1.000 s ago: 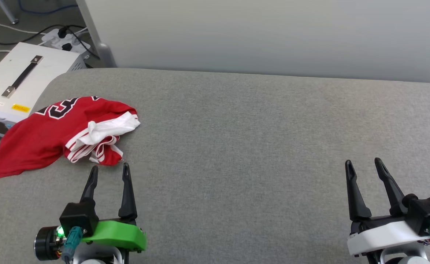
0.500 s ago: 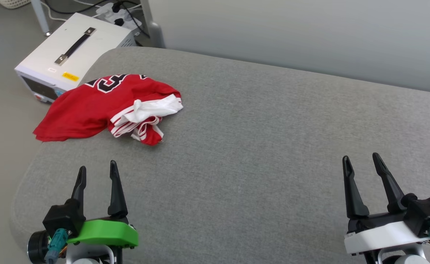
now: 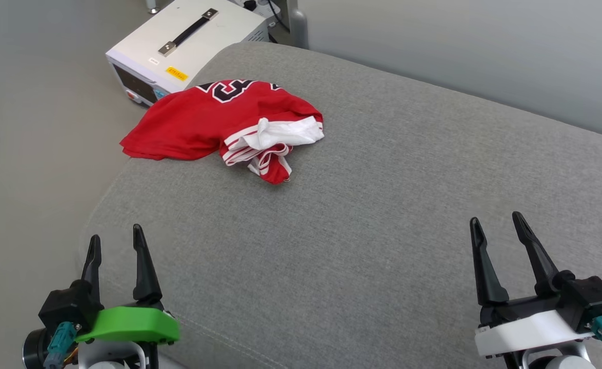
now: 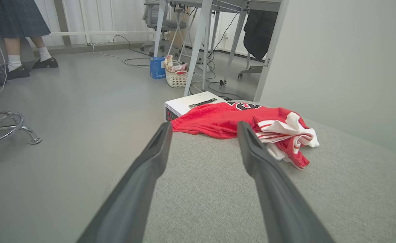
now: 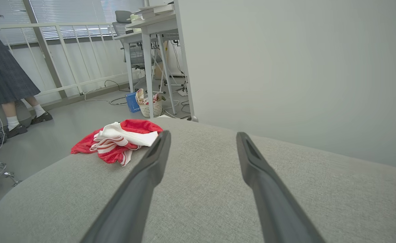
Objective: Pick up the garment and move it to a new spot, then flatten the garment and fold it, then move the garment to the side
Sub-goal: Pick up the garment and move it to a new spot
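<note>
Garment (image 3: 203,118) in a heap on cushion (image 3: 383,230); white basket (image 4: 177,80) with cloths (image 4: 173,67)

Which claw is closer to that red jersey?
The left. Its left gripper is open, short of the red jersey on the robot's side; the right gripper, also open, sits far across the gray cushion.

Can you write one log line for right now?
garment: crumpled, far left on grey cushion | left claw: open, empty | right claw: open, empty
</note>
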